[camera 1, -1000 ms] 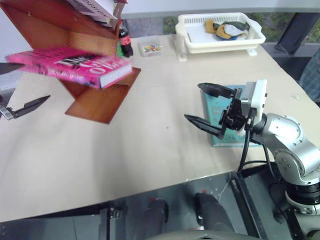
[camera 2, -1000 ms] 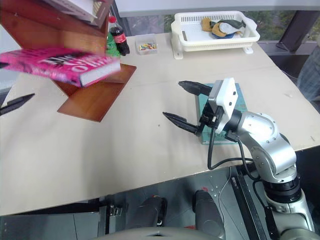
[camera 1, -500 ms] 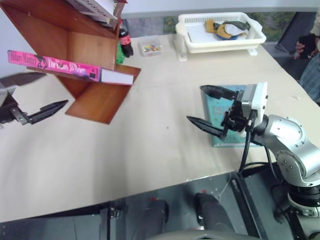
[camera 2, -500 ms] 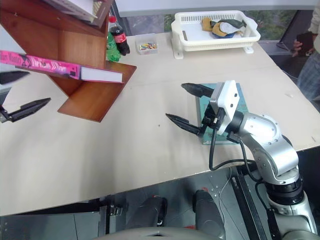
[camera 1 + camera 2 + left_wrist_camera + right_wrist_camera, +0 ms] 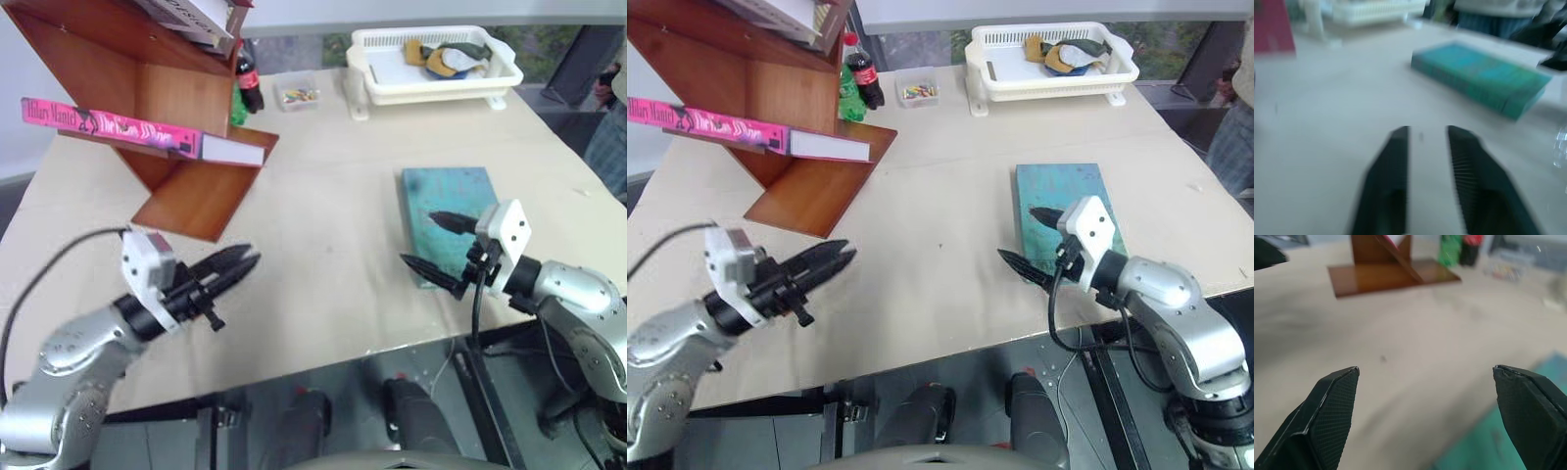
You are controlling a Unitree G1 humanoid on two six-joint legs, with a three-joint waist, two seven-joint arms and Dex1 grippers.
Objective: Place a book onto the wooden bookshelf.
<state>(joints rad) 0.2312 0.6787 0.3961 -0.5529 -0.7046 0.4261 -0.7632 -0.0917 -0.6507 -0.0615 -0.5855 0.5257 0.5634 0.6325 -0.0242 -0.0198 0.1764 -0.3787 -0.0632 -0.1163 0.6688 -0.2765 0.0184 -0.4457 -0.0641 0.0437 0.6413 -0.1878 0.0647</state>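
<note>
Rested flat on the wooden bookshelf (image 5: 186,201), far left: the book (image 5: 137,128). Left gripper (image 5: 235,266) narrowed, empty; right gripper (image 5: 437,244) spread wide, empty.

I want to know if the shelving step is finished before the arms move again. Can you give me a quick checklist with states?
1. Pink book lying on a board of the wooden bookshelf: ok.
2. Left gripper off the book, nothing between its fingers: ok.
3. Right gripper open, empty: ok.
4. Right gripper apart from the teal book: ok.
5. Book seated fully, not overhanging: not ok, its page end juts past the board.
</note>
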